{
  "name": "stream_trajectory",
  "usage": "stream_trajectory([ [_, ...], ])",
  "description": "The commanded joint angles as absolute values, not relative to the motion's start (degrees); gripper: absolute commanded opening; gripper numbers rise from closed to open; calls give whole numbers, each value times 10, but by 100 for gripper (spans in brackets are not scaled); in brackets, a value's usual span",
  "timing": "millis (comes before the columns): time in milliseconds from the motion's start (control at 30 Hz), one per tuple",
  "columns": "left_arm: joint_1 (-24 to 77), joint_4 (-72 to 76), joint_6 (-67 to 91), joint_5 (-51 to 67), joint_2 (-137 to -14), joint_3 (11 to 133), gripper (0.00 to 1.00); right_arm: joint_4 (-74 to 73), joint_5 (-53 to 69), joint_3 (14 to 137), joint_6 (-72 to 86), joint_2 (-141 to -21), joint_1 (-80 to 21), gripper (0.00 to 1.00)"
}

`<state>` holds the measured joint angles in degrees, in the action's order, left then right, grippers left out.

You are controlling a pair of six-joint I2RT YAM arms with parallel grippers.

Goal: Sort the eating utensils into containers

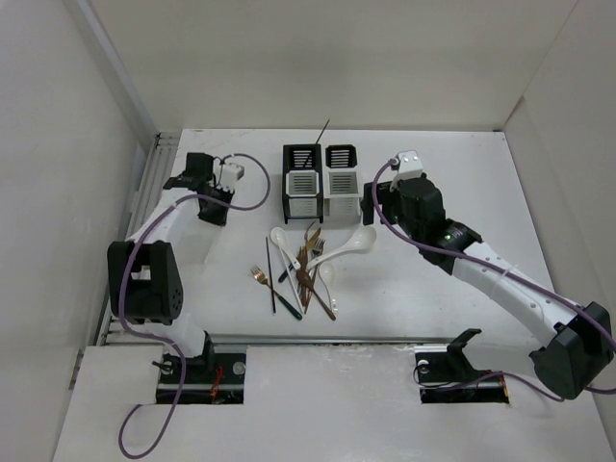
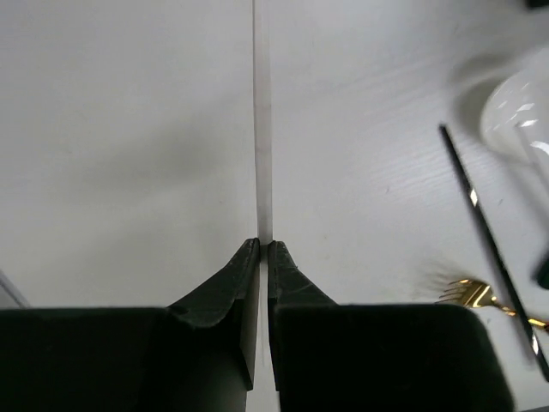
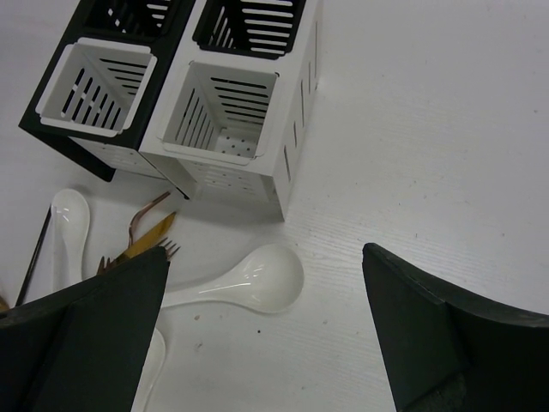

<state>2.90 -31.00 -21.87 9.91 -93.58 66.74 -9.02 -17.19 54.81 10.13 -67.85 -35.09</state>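
Note:
The eating utensils [image 1: 303, 274] lie in a loose pile mid-table: white soup spoons, copper-gold forks, a black chopstick [image 1: 270, 274]. The containers stand behind them, the black caddy [image 1: 300, 180] joined to the white caddy [image 1: 341, 183]; one thin stick [image 1: 323, 129] leans out at the back. My right gripper [image 1: 371, 210] is wide open beside the white caddy [image 3: 292, 154], above a white spoon [image 3: 257, 279] that lies between its fingers [image 3: 103, 326]. My left gripper [image 1: 214, 202] is far left, nearly shut on a thin pale object that runs ahead of its tips.
The left wrist view shows the black chopstick [image 2: 480, 215], a gold fork [image 2: 467, 294] and a white spoon bowl [image 2: 519, 116] to its right. Fork tips [image 3: 141, 240] lie by the right gripper's left finger. White walls enclose the table on three sides.

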Motion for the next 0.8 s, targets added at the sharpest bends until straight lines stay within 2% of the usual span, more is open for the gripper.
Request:
stream_trajectory([
  [0,28,-315,-186,131,-890,726,0,-86,-188,572,106,-670,-357,99],
  [100,28,-316,-180,138,-890,783,0,-86,-200,578,106,-680,-357,99],
  [233,34,-302,-147,161,-914,920,0,-86,-215,597,106,-694,-357,99],
  [400,106,-220,-115,161,-983,1051,0,-69,-256,608,106,-714,-357,99],
  [467,131,-158,-108,166,-1001,1078,0,-69,-266,614,106,-721,-357,99],
  [600,177,-27,-114,177,-1023,1057,0,-43,-266,614,106,-735,-345,99],
  [767,202,57,-83,187,-1089,1058,0,-37,-249,627,101,-765,-325,99],
])
